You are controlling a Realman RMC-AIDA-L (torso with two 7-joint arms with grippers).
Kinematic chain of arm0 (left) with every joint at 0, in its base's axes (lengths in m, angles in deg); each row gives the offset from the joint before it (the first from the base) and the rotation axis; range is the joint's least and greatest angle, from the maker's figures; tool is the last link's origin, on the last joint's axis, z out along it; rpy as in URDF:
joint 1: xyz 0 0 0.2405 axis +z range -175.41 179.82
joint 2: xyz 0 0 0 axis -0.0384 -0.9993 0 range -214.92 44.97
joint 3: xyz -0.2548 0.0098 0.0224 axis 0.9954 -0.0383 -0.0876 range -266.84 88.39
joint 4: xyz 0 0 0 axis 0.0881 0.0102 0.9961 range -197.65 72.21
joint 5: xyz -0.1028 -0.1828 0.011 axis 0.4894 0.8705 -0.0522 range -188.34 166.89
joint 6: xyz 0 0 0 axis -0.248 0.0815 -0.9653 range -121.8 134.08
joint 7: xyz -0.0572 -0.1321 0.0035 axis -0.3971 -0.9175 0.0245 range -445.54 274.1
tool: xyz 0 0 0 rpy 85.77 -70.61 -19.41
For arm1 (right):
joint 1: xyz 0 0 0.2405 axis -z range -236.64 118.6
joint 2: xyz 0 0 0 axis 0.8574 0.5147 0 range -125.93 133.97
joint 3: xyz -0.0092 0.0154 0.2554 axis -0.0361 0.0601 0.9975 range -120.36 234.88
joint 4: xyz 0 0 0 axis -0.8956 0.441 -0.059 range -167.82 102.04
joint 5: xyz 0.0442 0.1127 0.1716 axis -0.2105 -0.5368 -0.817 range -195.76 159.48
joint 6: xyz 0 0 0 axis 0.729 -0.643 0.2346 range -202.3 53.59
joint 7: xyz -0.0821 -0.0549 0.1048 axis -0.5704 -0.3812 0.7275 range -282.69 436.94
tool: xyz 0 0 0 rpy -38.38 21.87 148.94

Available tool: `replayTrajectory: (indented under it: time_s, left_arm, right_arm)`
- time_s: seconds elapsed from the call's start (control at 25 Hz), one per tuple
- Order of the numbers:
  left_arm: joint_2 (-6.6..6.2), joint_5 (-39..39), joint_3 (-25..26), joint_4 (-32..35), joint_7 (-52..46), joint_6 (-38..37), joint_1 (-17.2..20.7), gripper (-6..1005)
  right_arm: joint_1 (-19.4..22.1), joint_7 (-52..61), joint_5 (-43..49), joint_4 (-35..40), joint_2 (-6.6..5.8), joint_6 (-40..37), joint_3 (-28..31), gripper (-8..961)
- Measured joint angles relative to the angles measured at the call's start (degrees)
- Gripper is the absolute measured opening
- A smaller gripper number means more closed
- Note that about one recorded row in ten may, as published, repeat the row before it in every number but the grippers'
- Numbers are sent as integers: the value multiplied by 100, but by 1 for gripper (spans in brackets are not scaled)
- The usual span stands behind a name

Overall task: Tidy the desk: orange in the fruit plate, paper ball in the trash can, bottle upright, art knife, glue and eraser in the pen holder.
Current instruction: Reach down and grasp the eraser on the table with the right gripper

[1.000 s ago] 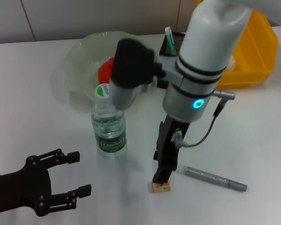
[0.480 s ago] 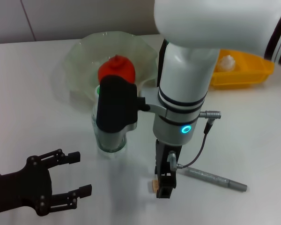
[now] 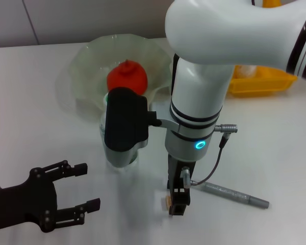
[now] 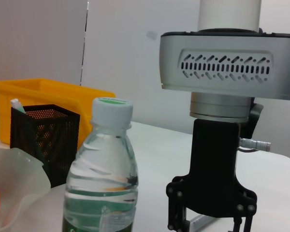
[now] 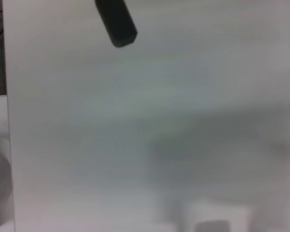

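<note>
My right gripper (image 3: pixel 177 205) points straight down at the table, its fingers spread, seen side-on in the left wrist view (image 4: pixel 210 220). The small tan eraser (image 3: pixel 167 202) peeks out at its tip. The grey art knife (image 3: pixel 235 194) lies just right of it. The water bottle (image 4: pixel 104 169) stands upright, mostly hidden in the head view behind the right wrist's black box. The orange (image 3: pixel 126 76) lies in the glass fruit plate (image 3: pixel 84 61). The black mesh pen holder (image 4: pixel 43 137) holds a green-capped glue (image 4: pixel 17 104). The paper ball (image 3: pixel 247 68) is in the yellow bin (image 3: pixel 262 84). My left gripper (image 3: pixel 87 187) is open at the front left.
The right arm's white body covers the middle of the desk and hides the pen holder in the head view. A grey cable loops from the right wrist down toward the art knife. Bare white tabletop lies between the left gripper and the bottle.
The right arm has swung forward over the desk, and its gripper has moved down beside the eraser, which now shows only at its left edge. The left gripper has not moved.
</note>
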Motion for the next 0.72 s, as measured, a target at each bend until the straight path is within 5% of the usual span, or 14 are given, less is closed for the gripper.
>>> replayTrajectory:
  time_s: [0.52, 0.72]
  left_arm:
    - [17, 1, 0, 0, 0, 64, -20, 808]
    - [18, 1, 0, 0, 0, 64, -18, 808]
  right_arm:
    - [-30, 143, -3, -9, 0, 164, -390, 541]
    - [-25, 143, -5, 11, 0, 194, -393, 399]
